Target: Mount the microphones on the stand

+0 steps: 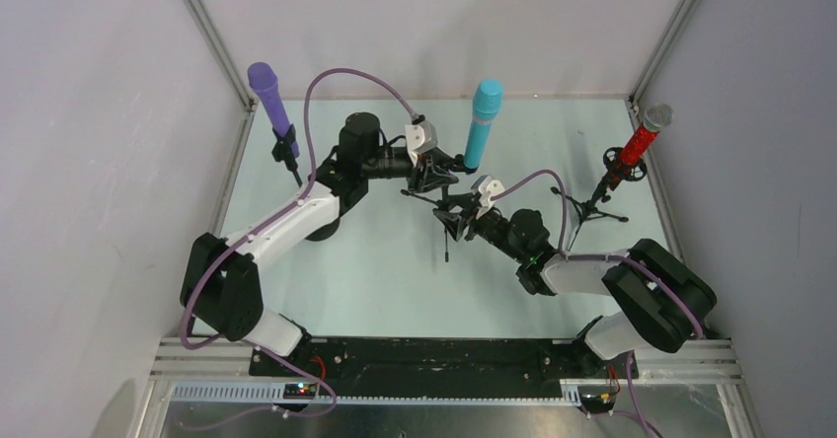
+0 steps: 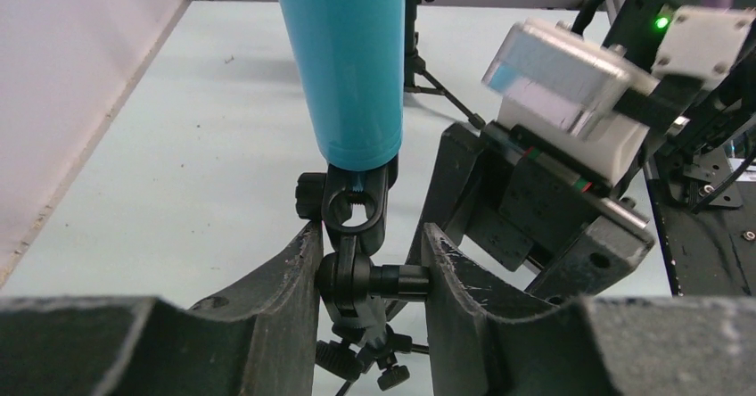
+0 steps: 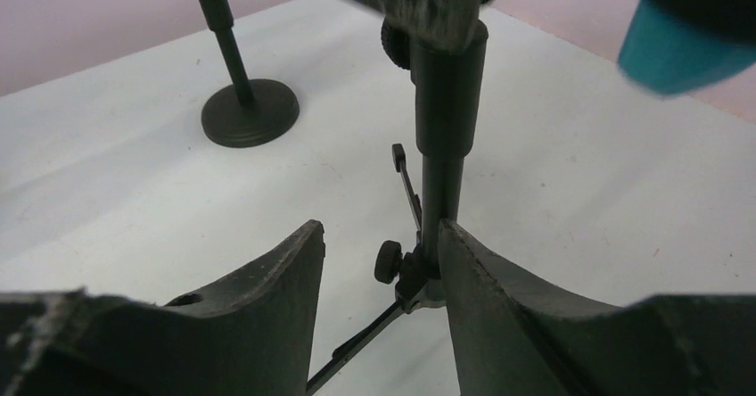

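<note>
The teal-blue microphone point(image 1: 483, 122) stands upright in the clip of a small black tripod stand point(image 1: 446, 204) at the table's centre. In the left wrist view its body point(image 2: 348, 57) sits in the clip just above my left gripper point(image 2: 370, 244), which is shut on the stand's swivel joint point(image 2: 361, 280). My right gripper point(image 3: 382, 235) is open just short of the stand's pole point(image 3: 443, 173), which stands beyond the right fingertip. The purple microphone point(image 1: 268, 98) stands on its stand at back left. The glittery red microphone point(image 1: 642, 142) sits on a tripod at back right.
The purple microphone's round stand base point(image 3: 250, 111) rests on the table beyond my right gripper. The two grippers point(image 1: 439, 172) point(image 1: 456, 216) are close together over the centre stand. Grey walls with metal rails point(image 1: 212, 34) enclose the table on three sides.
</note>
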